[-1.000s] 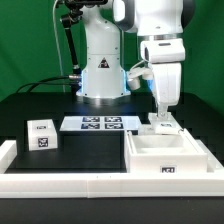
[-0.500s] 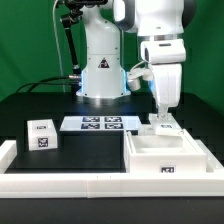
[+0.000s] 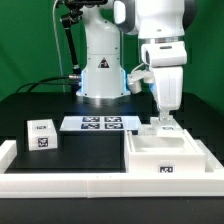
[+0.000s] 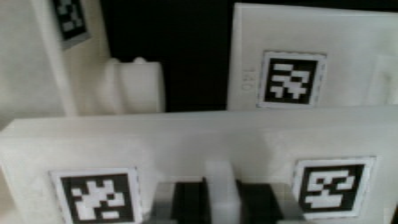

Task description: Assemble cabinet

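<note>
The end effector (image 3: 163, 116) is held low, pointing straight down, with its tips at the top of a small white block (image 3: 164, 127). In the wrist view two dark fingers (image 4: 185, 203) are seen close together with a thin pale strip between them. They are clamped on an edge of the block.

The block hangs from the end effector, above the bench (image 3: 30, 105), just behind the far wall of the shell (image 3: 165, 158). Whether block and shell touch cannot be made out. The block's long axis cannot be read at this size. The shell's longer side runs across the exterior view from left to right, and its open cavity faces up.

The next move is judged to depend on this vertical alignment: it would have to be a short carry toward the shell.

The parts are white plastic, each marked with a black-and-white tag. The shell's tag is on its front wall.

A second block (image 3: 42, 133) stands well apart, at the exterior view's left. The marker board (image 3: 100, 124) lies between the two blocks.
</note>
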`<action>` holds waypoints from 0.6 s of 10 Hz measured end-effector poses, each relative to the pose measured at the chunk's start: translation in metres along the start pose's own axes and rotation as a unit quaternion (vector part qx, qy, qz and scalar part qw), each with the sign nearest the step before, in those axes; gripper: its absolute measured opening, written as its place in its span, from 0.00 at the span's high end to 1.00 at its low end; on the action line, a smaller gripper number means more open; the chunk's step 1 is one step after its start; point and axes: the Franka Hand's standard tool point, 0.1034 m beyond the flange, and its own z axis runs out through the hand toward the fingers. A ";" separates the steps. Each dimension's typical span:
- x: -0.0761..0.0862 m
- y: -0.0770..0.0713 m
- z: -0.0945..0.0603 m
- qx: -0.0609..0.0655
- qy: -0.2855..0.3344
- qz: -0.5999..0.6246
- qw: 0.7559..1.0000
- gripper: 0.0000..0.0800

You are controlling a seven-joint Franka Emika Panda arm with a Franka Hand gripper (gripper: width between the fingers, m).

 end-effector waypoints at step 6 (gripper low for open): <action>0.002 0.033 -0.001 -0.005 0.006 -0.027 1.000 0.91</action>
